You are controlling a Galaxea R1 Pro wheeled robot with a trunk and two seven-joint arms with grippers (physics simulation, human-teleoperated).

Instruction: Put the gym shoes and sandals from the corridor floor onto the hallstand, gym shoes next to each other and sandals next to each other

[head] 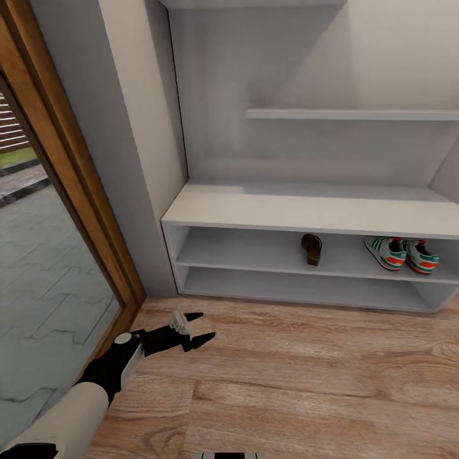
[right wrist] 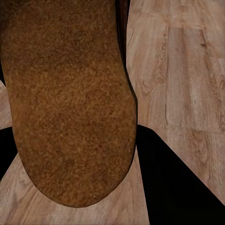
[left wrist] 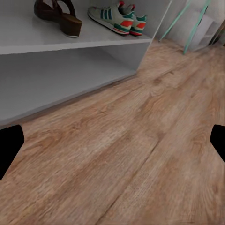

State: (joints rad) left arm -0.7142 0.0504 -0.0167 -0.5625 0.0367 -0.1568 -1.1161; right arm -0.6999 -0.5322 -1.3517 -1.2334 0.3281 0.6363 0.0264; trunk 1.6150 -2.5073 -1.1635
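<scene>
The two gym shoes (head: 401,253) stand side by side on the upper tier of the hallstand (head: 306,210), toward its right; they also appear in the left wrist view (left wrist: 119,18). One brown sandal (head: 312,248) sits on the same tier, left of them, apart from the shoes (left wrist: 58,14). My left gripper (head: 194,329) hovers open over the corridor floor (head: 306,370) in front of the rack's left end, nothing between its fingers (left wrist: 9,150). The other sandal (right wrist: 70,103) is very close in the right wrist view, with my right gripper (right wrist: 89,168) shut on it above the planks.
A wood-framed glass door (head: 70,191) runs along the left, beside my left arm. A grey wall panel (head: 137,159) stands between door and rack. A wall shelf (head: 350,114) hangs above the rack top. Teal legs (left wrist: 194,23) stand past the rack's far end.
</scene>
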